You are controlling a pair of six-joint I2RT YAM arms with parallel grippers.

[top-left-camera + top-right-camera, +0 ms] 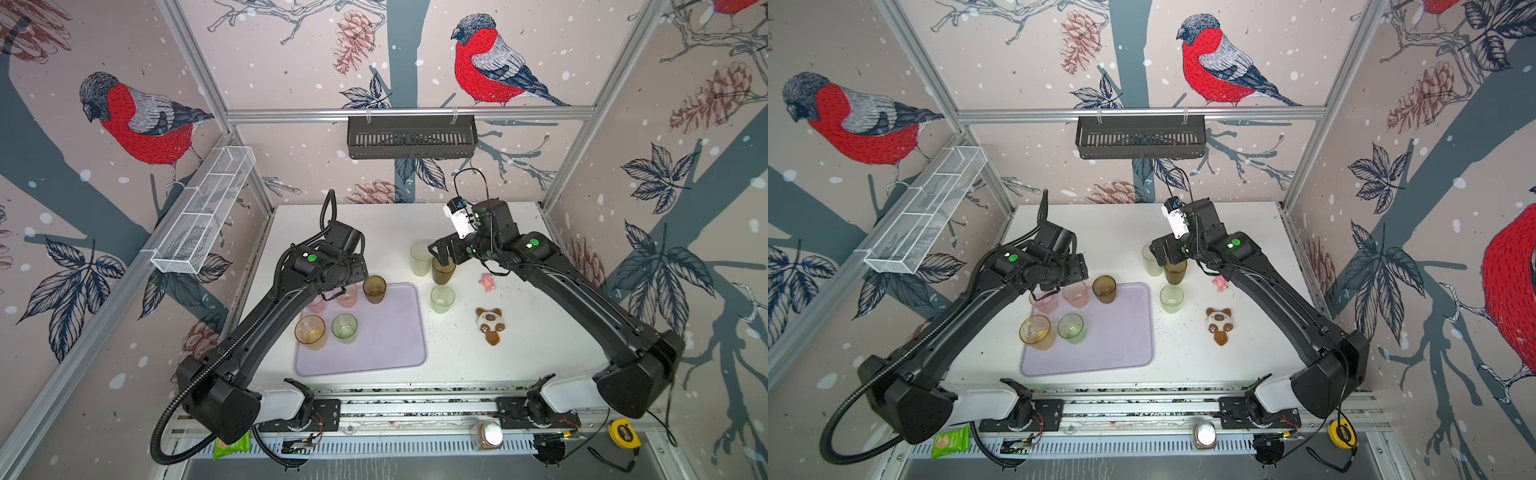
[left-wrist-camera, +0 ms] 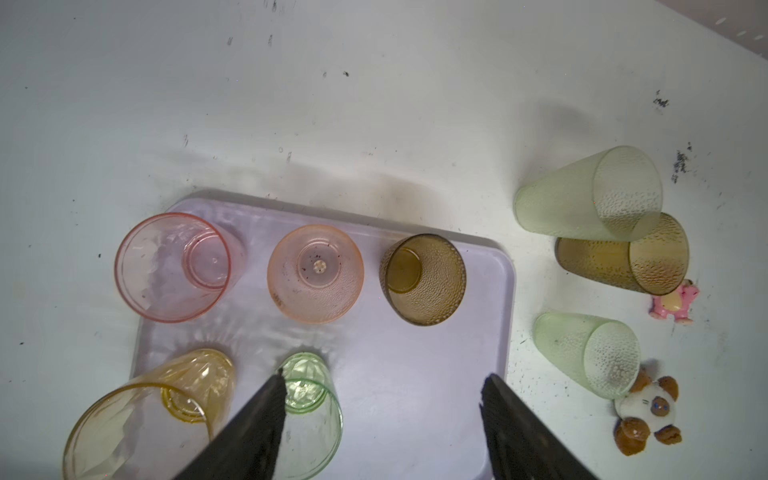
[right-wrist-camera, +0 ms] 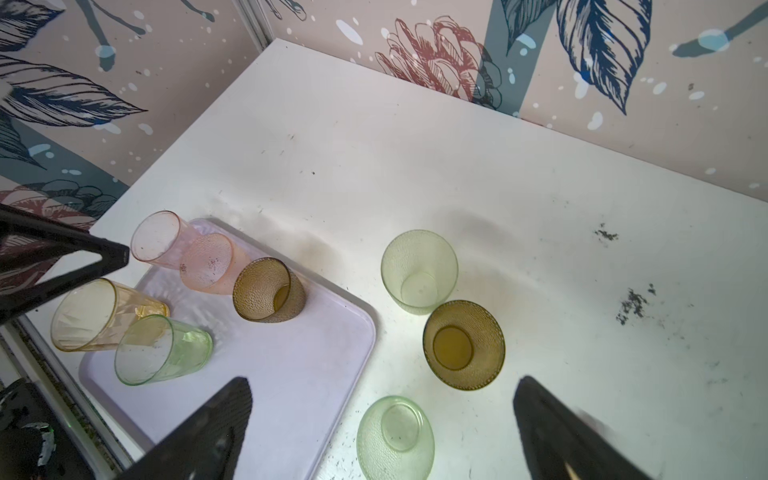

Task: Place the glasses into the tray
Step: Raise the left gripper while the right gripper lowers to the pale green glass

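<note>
White scuffed table [image 1: 540, 332] | flat round-cornered lavender tray [image 1: 382, 345] | dimpled translucent glasses [image 1: 374, 289]

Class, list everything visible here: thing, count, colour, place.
tray: one, lavender, table left.
pink glasses: two, on tray.
amber glass: one, on tray.
green glass: one, on tray.
brown glasses: two, one on tray, one off.
pale green glasses: two, right of tray.
figurine: one, pink, table right.
plush toy: one, brown-white, table right.
slotted basket: one, black, back rail.
mesh basket: one, white, left wall.
jar: one, white-lidded, front rail.
tape measure: one, yellow, front right.
snack packet: one, green, front left.
left gripper: open, above tray.
right gripper: open, over table glasses.
</note>
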